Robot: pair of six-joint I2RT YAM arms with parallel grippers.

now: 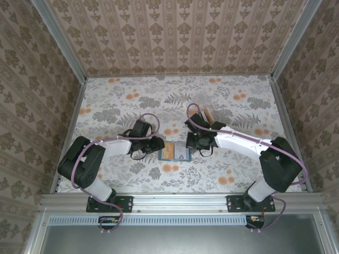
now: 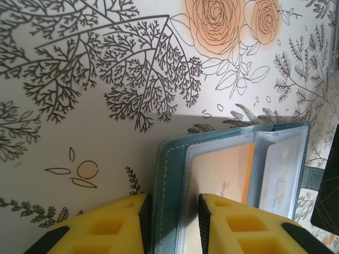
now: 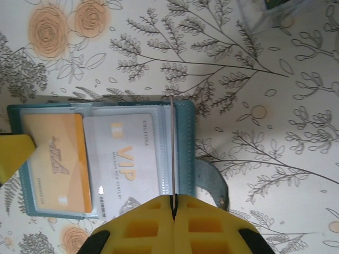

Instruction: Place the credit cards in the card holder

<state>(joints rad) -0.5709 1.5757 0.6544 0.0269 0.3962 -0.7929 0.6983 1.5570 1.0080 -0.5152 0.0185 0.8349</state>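
Note:
The teal card holder [image 1: 175, 153] lies open and flat on the flowered table between my two grippers. A tan-yellow credit card [image 3: 55, 161] sits in its left pocket and a white VIP card [image 3: 124, 164] in the one beside it. My right gripper [image 3: 172, 198] is shut on a third thin card [image 3: 171, 148], seen edge-on, standing upright over the holder's right side just inside its teal border [image 3: 184, 137]. My left gripper [image 2: 174, 203] is open, its yellow fingers straddling the holder's left teal border [image 2: 169, 174], one pad outside the edge, the other over the tan-yellow card's [image 2: 220, 169] pocket.
A clear plastic stand [image 1: 205, 112] with a tan piece in it is just behind the right gripper [image 1: 195, 142]. The holder's strap tab [image 3: 212, 177] sticks out to the right on the table. Patterned walls enclose the table on three sides.

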